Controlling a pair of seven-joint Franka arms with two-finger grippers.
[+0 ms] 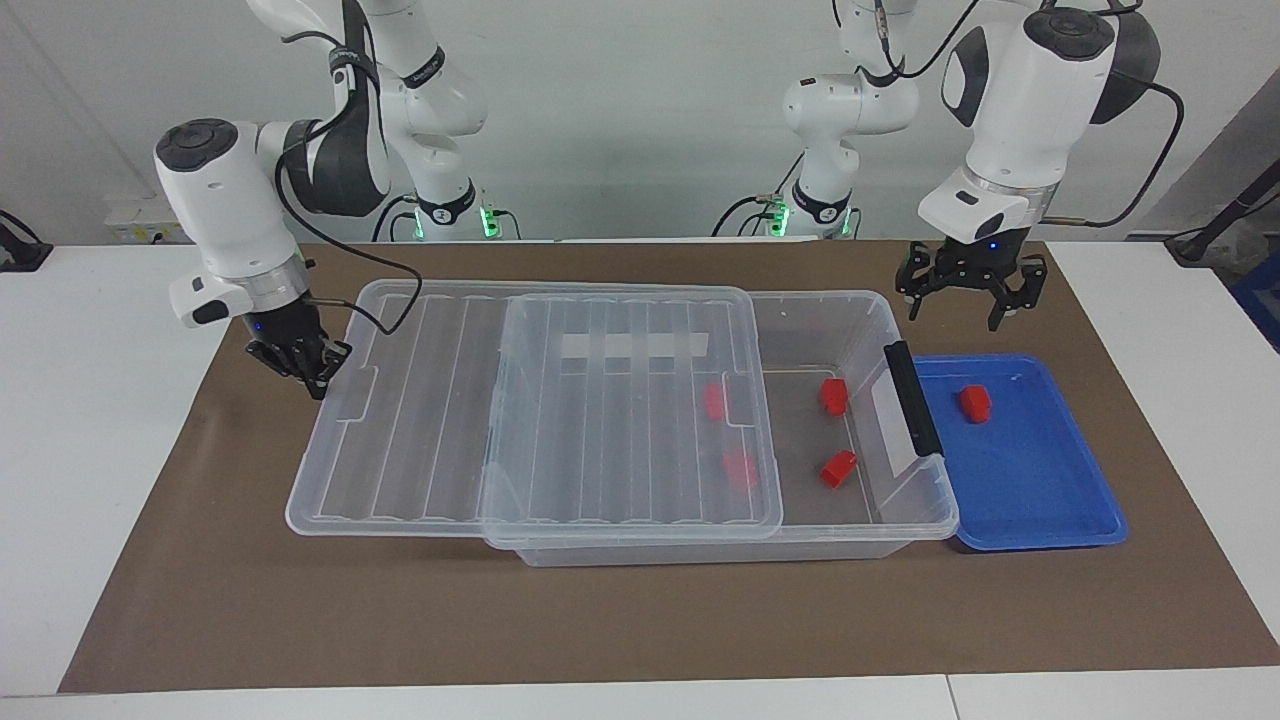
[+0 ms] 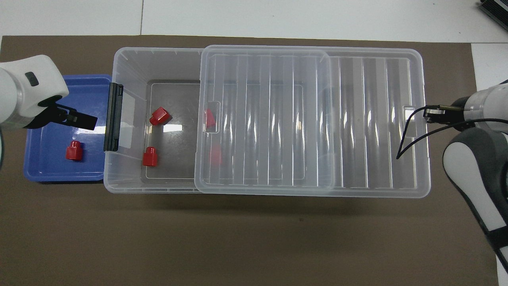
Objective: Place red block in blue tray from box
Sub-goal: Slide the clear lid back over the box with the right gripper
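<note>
I see my left gripper (image 1: 968,292) above the blue tray (image 1: 1040,490), fingers spread, empty. One red block (image 1: 975,403) lies inside. My right gripper (image 1: 300,362) is at the lid (image 1: 530,400); its fingers are shut

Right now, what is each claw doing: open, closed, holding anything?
Left gripper: open, empty, above the blue tray.
Right gripper: at the lid's end; fingers shut.

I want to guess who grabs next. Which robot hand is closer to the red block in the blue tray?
Left. The left hand is up over the blue tray that holds the red block. The right hand is at the lid's end.
</note>
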